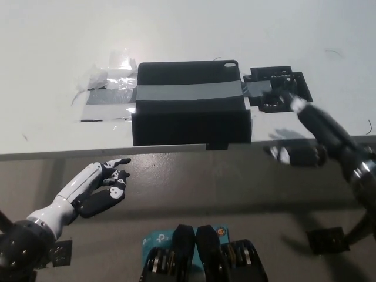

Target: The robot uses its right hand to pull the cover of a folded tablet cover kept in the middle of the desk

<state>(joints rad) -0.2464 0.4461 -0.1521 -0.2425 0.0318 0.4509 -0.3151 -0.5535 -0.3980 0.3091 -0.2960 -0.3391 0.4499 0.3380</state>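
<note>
One hand close to the work: right hand [294, 114], black, blurred, at the desk's [176, 29] near edge toward its right end. Fingers reaching up over the edge, just beside the tablet cover's [191, 103] right end; impossible to tell whether spread or pressed together, or whether touching anything. Tablet cover directly to the inner side of those fingers, toward the desk's middle, so probably a short sideways reach onto its right edge. Long axis parallel with the desk's near edge, the front flap hanging at or slightly past that edge. Matte black, rectangular, folded, crossed lengthwise by a grey tape strip [188, 92] that runs on past both ends. Small camera cut-out at the far right corner. Crumpled clear tape [108, 79] on the desk off the left end; a black bracket [279, 88] off the right end, right by the fingers. Left hand [108, 185], white, resting below the near edge toward the left, fingers loosely apart, holding nothing, well apart from the cover.
</note>
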